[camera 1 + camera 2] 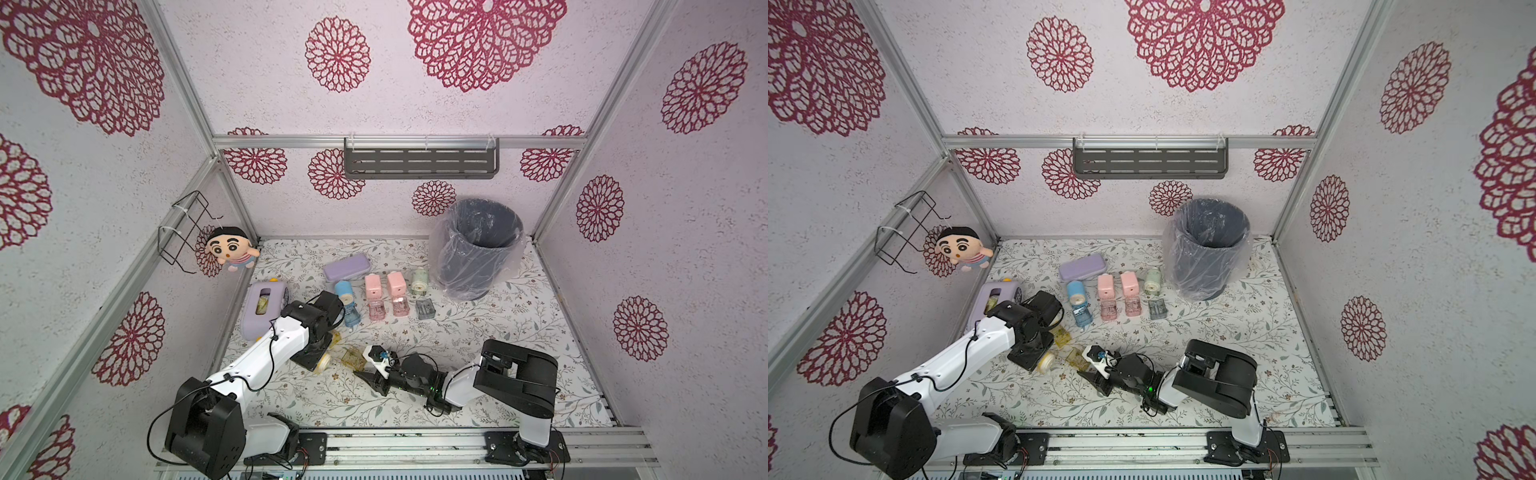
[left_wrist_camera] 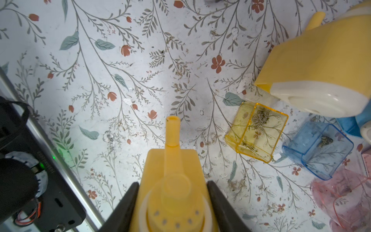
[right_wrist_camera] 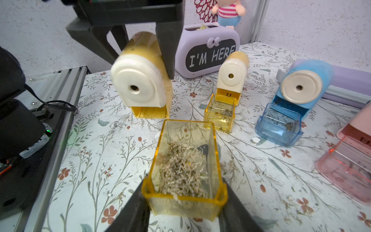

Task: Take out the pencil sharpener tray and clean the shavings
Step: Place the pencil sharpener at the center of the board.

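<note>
My R claw [image 3: 184, 181] clamped on yellow tray [image 3: 186, 206], shavings [image 3: 180, 172] heaped inside (tray clear of slot). L claw [image 2: 172, 183] grips sharpener [image 2: 170, 160] at tray's 9 o'clock. 1 o'clock: bin [image 1: 478, 249]. Bare mat [image 1: 457, 338] at 2; front rail [image 1: 415, 444] at 6.

Glossy translucent plastic tray [image 3: 184, 204] (matt shavings [image 3: 180, 174])

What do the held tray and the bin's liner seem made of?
Tray: likely rigid translucent amber plastic, glossy; the floral mat shows through its walls. Liner: thin clear plastic film, probably; it crinkles and glints over the dark bin.
</note>
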Controlling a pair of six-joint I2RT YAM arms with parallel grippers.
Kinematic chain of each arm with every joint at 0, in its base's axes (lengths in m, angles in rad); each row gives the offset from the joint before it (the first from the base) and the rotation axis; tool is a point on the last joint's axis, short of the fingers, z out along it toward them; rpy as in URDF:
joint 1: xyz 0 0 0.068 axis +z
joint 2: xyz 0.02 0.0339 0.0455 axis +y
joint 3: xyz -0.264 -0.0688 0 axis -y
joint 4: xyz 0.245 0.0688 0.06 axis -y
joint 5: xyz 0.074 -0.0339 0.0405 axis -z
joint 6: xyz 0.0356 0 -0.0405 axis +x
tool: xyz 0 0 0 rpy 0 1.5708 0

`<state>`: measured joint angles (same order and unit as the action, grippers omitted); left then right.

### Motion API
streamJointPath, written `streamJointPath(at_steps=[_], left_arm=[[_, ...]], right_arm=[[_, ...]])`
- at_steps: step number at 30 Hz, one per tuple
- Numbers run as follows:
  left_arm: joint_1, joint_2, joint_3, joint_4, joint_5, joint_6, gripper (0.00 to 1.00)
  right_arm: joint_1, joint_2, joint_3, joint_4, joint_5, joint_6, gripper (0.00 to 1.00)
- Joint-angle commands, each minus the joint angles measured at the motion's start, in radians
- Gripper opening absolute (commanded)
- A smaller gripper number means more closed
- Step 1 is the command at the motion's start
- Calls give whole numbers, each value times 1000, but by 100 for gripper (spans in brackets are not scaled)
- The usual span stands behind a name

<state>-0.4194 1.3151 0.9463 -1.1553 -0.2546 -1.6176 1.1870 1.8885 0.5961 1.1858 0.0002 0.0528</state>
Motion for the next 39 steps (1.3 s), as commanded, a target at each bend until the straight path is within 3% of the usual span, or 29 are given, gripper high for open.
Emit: streamJointPath(at_steps=[1,9,17,27,37,39], left_arm=[[38,-23,-38,103,-26,48,30],[140,-25,-158,309,21,147,31],[244,24,-186,380,60,234,34],[254,6,-199,362,87,235,74],[251,-131,-156,293,84,260,99],[245,-178,-144,290,84,282,98]], right_arm=[[-5,-34,4,45,9,19,41],[0,1,30,35,3,23,41],[6,35,77,4,-20,18,41],[8,59,114,-36,-40,12,40],[9,24,97,-34,-7,28,40],[10,-2,79,-32,5,34,40]])
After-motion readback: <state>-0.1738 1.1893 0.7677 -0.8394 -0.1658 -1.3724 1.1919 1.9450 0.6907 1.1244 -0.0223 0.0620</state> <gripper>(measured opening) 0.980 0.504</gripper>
